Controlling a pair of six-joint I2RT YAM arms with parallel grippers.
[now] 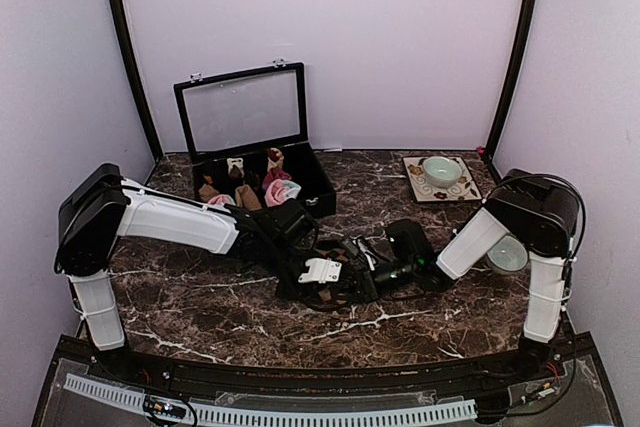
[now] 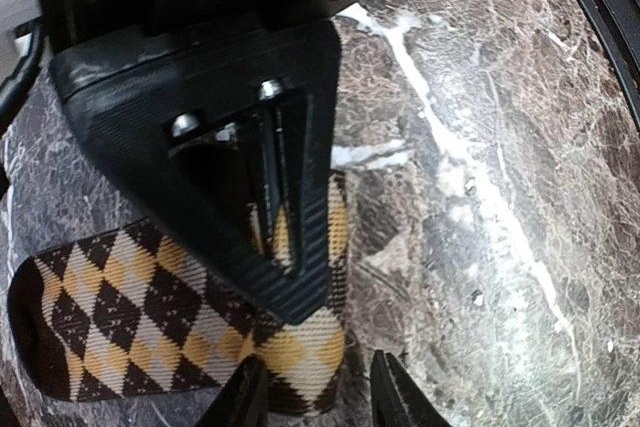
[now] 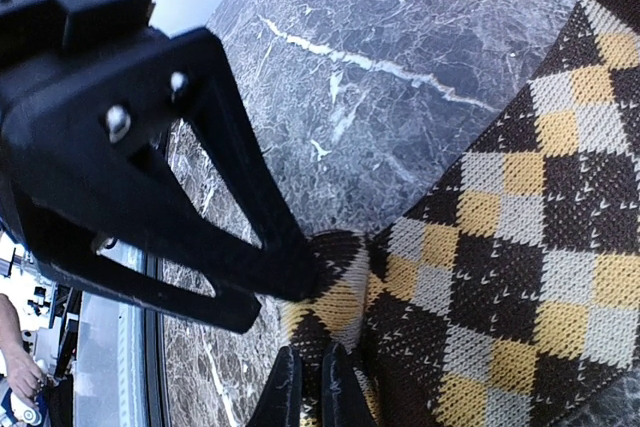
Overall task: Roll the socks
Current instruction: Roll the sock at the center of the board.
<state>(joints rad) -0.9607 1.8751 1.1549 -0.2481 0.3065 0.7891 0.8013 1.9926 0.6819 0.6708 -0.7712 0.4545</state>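
- Brown argyle sock (image 2: 120, 317) w/ tan + cream diamonds: lies flat on the dark marble tabletop (image 1: 200, 307), mid-table, in front of the black case (image 1: 318, 187).
- In top view it's mostly hidden under the two grippers, which meet over it.
- Sock end by the grippers is curled/folded up on itself; rest of the band runs away flat across the marble (L wrist view).
- L gripper (image 2: 315, 399): jaws apart. The curled sock end sits between the tips, closer to one finger, w/ bare marble showing before the other. Not clamped.
- R gripper (image 3: 315, 387): jaws closed, tips nearly touching each other and right up against the curled sock edge. Can't tell if any fabric is actually pinched.
- From L wrist cam, the R gripper's tips press down on the sock just behind the curled end.
- Pink sock (image 1: 280, 190) w/ mint-green patch: bunched inside the case, toward its right side, among small tan and brown sock bundles (image 1: 240, 192). Well apart from both grippers.
- Case lid (image 1: 245, 107): clear panel, standing open against the back wall.
- Back right: patterned tray (image 1: 415, 187) w/ a pale green bowl (image 1: 442, 169) on it.
- 2nd bowl (image 1: 507, 254) on the tabletop at the right edge, partly behind the R arm.
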